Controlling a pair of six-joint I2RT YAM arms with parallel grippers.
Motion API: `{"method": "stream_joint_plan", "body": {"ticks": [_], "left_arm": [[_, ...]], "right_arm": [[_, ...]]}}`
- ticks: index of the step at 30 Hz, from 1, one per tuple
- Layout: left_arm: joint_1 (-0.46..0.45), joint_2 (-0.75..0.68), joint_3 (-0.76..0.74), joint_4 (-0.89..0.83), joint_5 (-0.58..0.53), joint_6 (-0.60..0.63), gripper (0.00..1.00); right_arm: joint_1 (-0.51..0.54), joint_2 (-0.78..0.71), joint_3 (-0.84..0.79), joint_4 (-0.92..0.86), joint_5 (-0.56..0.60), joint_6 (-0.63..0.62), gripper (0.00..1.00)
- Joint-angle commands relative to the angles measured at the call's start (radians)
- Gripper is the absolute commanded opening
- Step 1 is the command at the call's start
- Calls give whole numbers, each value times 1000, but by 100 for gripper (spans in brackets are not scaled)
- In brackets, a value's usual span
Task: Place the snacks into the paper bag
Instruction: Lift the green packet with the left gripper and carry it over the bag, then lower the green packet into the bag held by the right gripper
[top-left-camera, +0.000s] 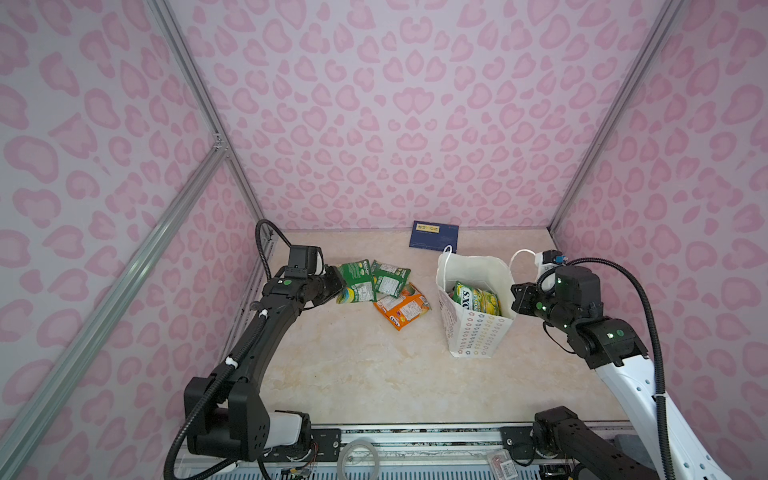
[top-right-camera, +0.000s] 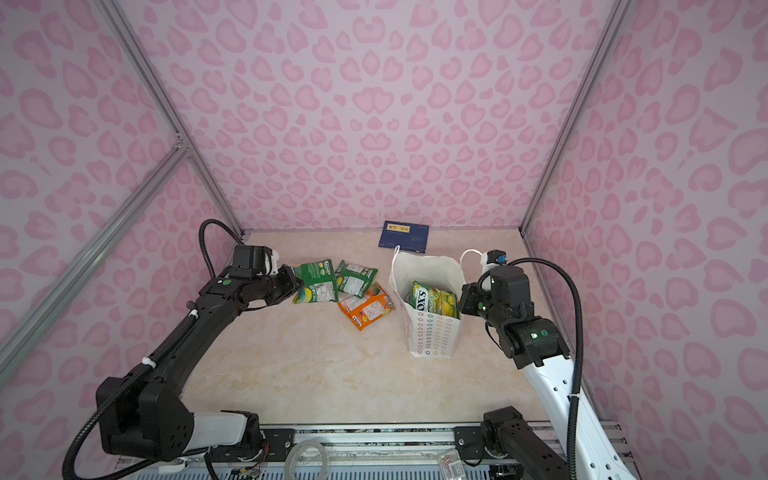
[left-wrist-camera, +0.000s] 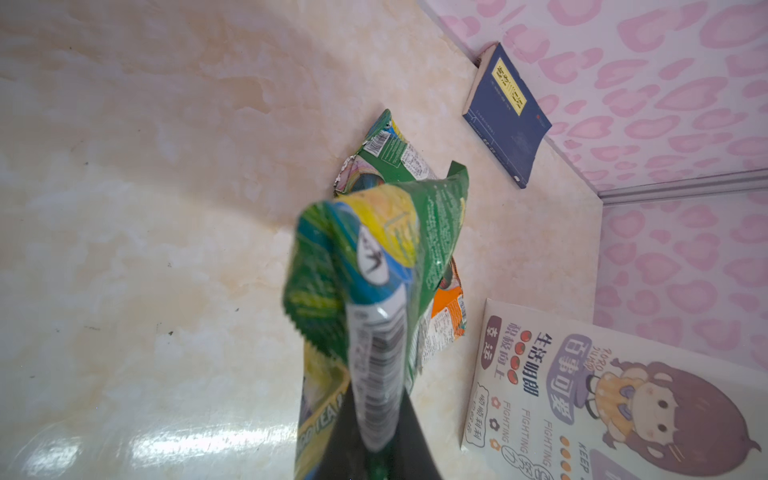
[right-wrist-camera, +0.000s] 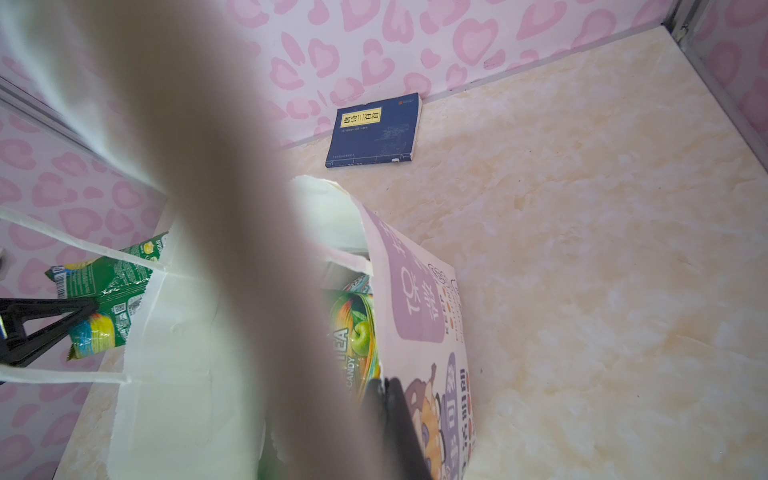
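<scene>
My left gripper (top-left-camera: 338, 283) (left-wrist-camera: 382, 424) is shut on the barcode end of a green snack pouch (top-left-camera: 356, 282) (left-wrist-camera: 374, 249), which juts out from the jaws well above the table. A second green pouch (top-left-camera: 391, 277) and an orange pouch (top-left-camera: 402, 309) lie on the table. The white paper bag (top-left-camera: 478, 332) (top-right-camera: 432, 332) stands upright to their right, mouth open, with a green-yellow pouch (top-left-camera: 477, 300) (right-wrist-camera: 353, 328) inside. My right gripper (top-left-camera: 516, 299) (right-wrist-camera: 384, 392) is shut on the bag's right wall at the rim. A blurred white cord handle blocks much of the right wrist view.
A dark blue book (top-left-camera: 434, 237) leans at the foot of the back wall, just behind the bag. Pink patterned walls close in the table on three sides. The near half of the marble tabletop (top-left-camera: 353, 374) is bare.
</scene>
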Motion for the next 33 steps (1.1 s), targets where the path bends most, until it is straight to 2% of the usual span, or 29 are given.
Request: {"method": "stream_joint_plan", "body": {"ticks": [1, 6, 11, 17, 25, 33], "left_arm": [[-40, -87, 27, -47, -26, 42, 3], [-140, -209, 98, -94, -85, 33, 3], [-252, -260, 215, -106, -125, 23, 3], [-472, -230, 412, -85, -209, 36, 3], [-797, -13, 667, -80, -344, 116, 3], [-930, 295, 943, -180, -430, 173, 3]], "right_arm": [[1, 4, -4, 11, -3, -8, 0], [1, 6, 1, 9, -3, -12, 0], [2, 7, 12, -2, -4, -18, 0], [2, 5, 11, -9, 13, -23, 0], [2, 7, -7, -2, 15, -8, 0], [0, -8, -8, -7, 8, 3, 0]]}}
